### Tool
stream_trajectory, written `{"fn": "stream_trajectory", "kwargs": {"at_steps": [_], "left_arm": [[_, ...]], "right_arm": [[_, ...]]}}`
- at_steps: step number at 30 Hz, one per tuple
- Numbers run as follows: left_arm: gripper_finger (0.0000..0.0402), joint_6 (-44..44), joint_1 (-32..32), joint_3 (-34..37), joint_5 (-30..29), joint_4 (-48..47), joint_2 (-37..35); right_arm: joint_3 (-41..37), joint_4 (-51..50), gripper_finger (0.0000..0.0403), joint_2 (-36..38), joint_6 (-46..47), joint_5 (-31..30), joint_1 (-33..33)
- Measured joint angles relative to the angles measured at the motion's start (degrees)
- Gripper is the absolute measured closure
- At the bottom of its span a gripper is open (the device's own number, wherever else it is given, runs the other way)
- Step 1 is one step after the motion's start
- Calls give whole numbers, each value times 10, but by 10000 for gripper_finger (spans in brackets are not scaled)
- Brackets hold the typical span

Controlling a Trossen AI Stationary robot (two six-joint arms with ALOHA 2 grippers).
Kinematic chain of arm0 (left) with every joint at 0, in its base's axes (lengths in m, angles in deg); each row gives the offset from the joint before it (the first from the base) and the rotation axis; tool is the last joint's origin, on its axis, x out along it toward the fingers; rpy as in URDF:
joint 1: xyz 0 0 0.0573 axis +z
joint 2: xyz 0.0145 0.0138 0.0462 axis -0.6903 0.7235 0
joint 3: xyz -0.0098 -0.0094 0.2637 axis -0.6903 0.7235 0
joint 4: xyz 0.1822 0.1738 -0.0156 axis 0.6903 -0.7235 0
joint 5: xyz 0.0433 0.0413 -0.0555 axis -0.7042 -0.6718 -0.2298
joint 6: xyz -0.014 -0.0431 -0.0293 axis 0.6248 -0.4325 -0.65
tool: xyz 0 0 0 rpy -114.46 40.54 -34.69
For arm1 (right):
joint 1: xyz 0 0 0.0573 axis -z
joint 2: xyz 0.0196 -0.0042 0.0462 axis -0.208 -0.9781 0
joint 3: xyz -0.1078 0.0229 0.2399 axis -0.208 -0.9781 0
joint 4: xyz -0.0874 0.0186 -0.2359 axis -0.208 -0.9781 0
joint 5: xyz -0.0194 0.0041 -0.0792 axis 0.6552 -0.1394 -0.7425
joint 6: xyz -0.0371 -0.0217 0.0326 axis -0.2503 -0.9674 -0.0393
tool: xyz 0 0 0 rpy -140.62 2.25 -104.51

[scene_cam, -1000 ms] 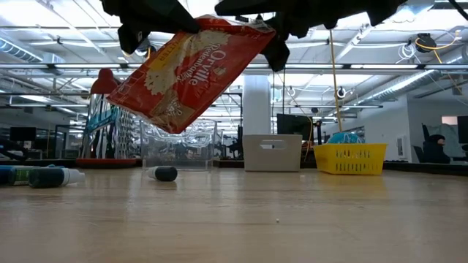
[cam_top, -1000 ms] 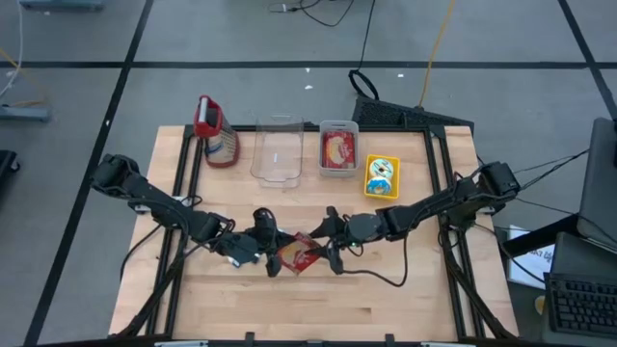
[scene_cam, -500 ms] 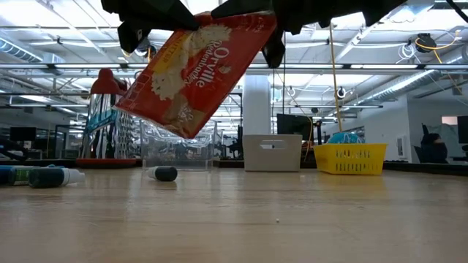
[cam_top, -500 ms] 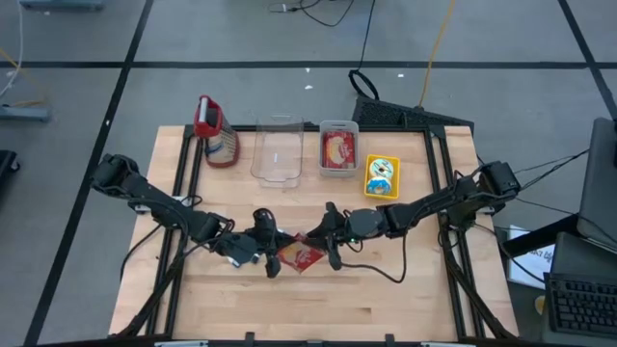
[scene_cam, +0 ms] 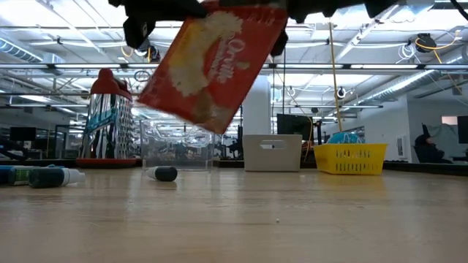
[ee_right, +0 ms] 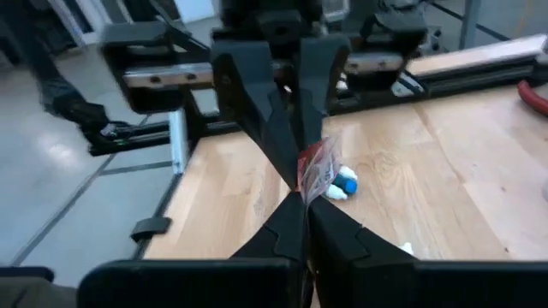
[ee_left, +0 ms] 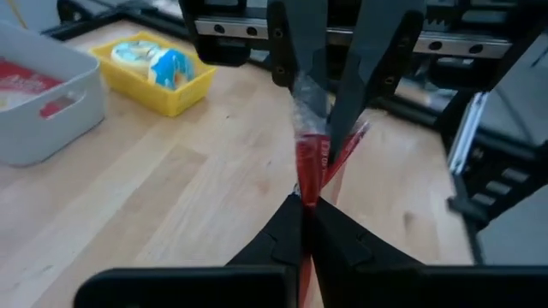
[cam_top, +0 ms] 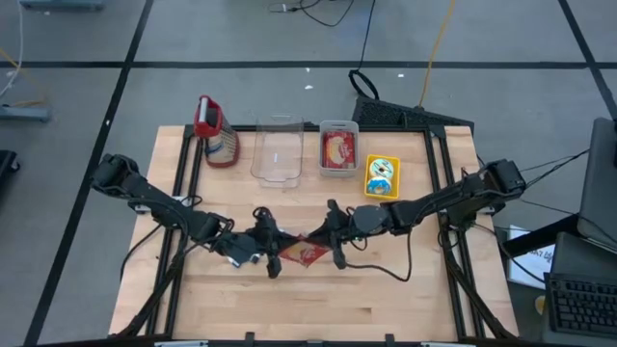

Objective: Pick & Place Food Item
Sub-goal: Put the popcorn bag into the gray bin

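Observation:
A red popcorn bag (cam_top: 305, 254) hangs above the middle of the table, between my two grippers. In the low view the bag (scene_cam: 216, 66) slants steeply, high over the wood. My left gripper (cam_top: 273, 253) is shut on its left end, and my right gripper (cam_top: 331, 247) is shut on its right end. Each wrist view shows that arm's own fingers closed on an edge of the bag, with the other arm's fingers closed on the far edge. My left gripper pinches the bag's left edge (ee_left: 309, 171) between its two fingers, coming from the table's left and slanting slightly down. The bag is clear of the table. My right gripper pinches the bag's opposite edge (ee_right: 315, 168) between its two fingers, nearly level from the table's right. That end sits higher, so the bag hangs tilted below the fingers.
Along the far edge stand a red-topped metal grater, a clear container (cam_top: 278, 152), a grey bin (cam_top: 338, 127) with a red item inside, and a yellow basket (cam_top: 382, 177). A blue-and-white object (scene_cam: 44, 176) and a small dark one (scene_cam: 165, 173) lie on the table at the left.
My right gripper has shut on the bag's right end and risen a little. The bag has swung from a shallow slant to a steeper one: its right end has gone up while the end in my left gripper has stayed put.

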Motion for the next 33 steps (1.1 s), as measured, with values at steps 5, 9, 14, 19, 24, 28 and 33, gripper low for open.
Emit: {"fn": "stream_trajectory", "kwargs": {"at_steps": [5,9,14,19,24,28,33], "left_arm": [[371,18,0,0,1,51,0],[373,43,0,1,21,85,1],[382,77,1,1,61,102,1],[393,74,1,1,76,116,1],[398,83,1,2,108,124,-29],[388,98,1,2,139,123,-65],[371,150,1,2,185,121,-123]], "right_arm": [[0,-34,402,38,-11,19,0],[0,-70,402,63,-16,21,-1],[0,-96,403,82,-19,24,-2],[0,-107,403,89,-23,23,-2],[0,-127,403,96,-23,21,-2],[1,-127,403,106,-28,21,-5],[1,-146,403,124,-38,21,-12]]}}
